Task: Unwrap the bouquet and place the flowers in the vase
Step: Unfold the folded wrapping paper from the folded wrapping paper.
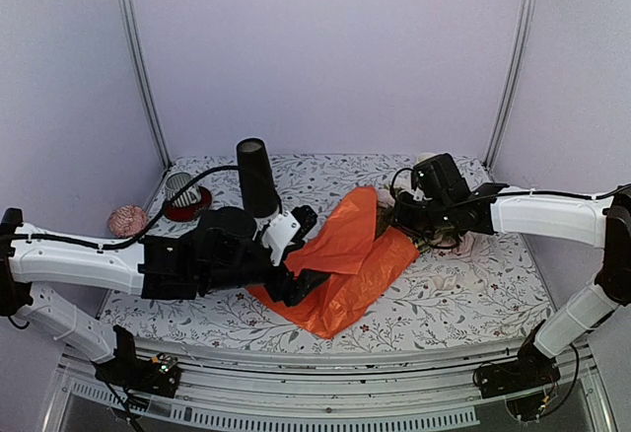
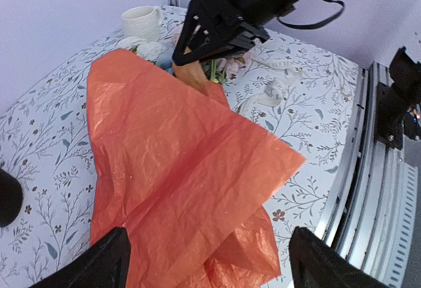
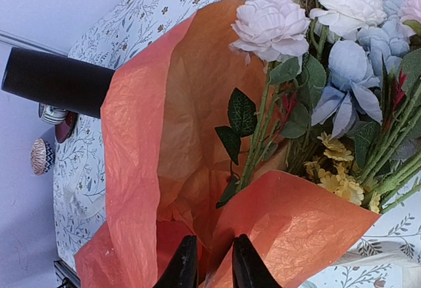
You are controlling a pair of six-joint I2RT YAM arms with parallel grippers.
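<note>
Bouquet (image 1: 345,264) is lying flat mid-tabletop (image 1: 473,284), wrap partly spread, w/ an arm at each end. Right arm's fingers (image 3: 185,268) are sitting almost together on a fold of the orange paper (image 3: 138,137) just below the stems, apparently pinching it; how firm that hold is can't be told. Left arm's fingers (image 2: 105,265) are standing wide, released, straddling the paper's narrow end w/o gripping anything.

Step in hand is prob. peeling the wrap off. To do it well, the right arm should be drawing its fold low & sideways, away from the stems, not lifting, so the flowers (image 3: 329,71) aren't riding up w/ the sheet. The left fingers should be closing on the opposite flap to anchor it. Thin crinkly paper is likely tearing easily, so a slow pull.

Long axis is running diagonally in the top view: narrow stem end near-left by the left arm, blooms pointing far-right toward the white mug (image 2: 141,20). Black vase (image 1: 254,176) is standing upright behind the stem end, near the paper but apart from it.
</note>
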